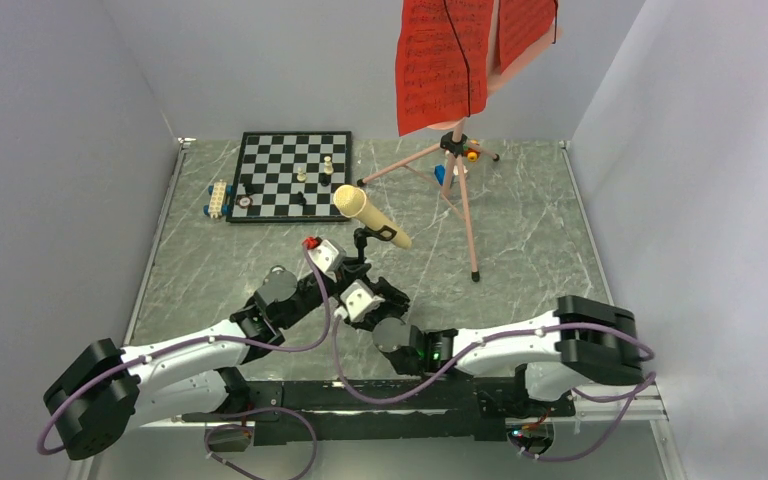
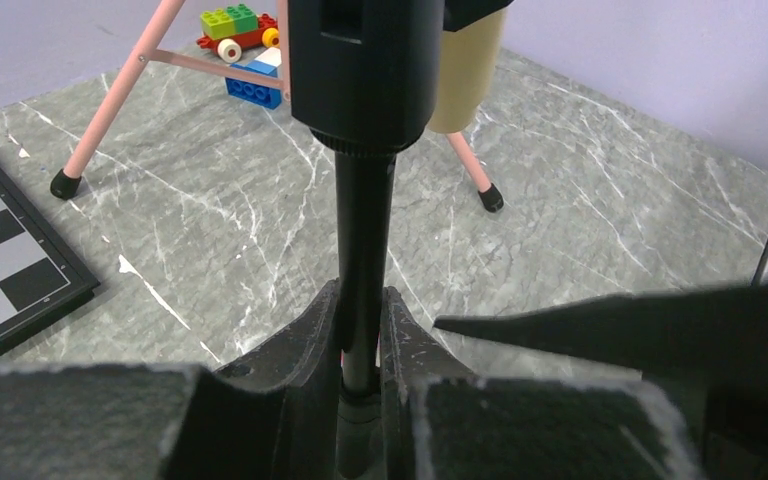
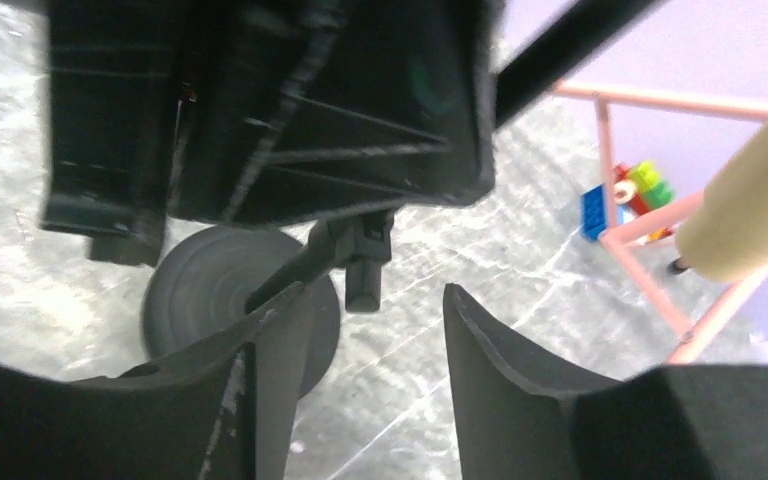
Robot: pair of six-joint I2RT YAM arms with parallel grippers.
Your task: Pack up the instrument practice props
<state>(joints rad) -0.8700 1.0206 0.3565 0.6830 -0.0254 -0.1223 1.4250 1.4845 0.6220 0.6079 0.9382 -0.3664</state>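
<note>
The cream foam-headed microphone (image 1: 370, 215) sits tilted in the clip of its black stand (image 2: 360, 230). My left gripper (image 2: 360, 295) is shut on the stand's thin pole just under the clip. The stand's round base (image 3: 215, 300) shows in the right wrist view, below the left gripper. My right gripper (image 3: 375, 295) is open beside the base, with the table and the base's edge showing between its fingers, and one of its fingers (image 2: 610, 320) pokes in from the right. Red sheet-music pages (image 1: 443, 65) hang on the pink tripod music stand (image 1: 465, 205) at the back.
A chessboard (image 1: 270, 190) with pieces lies at the back left, with toy bricks (image 1: 220, 198) at its left edge. More coloured bricks (image 2: 245, 40) lie between the tripod's legs. Grey walls close in the marble table (image 1: 540, 240) on three sides.
</note>
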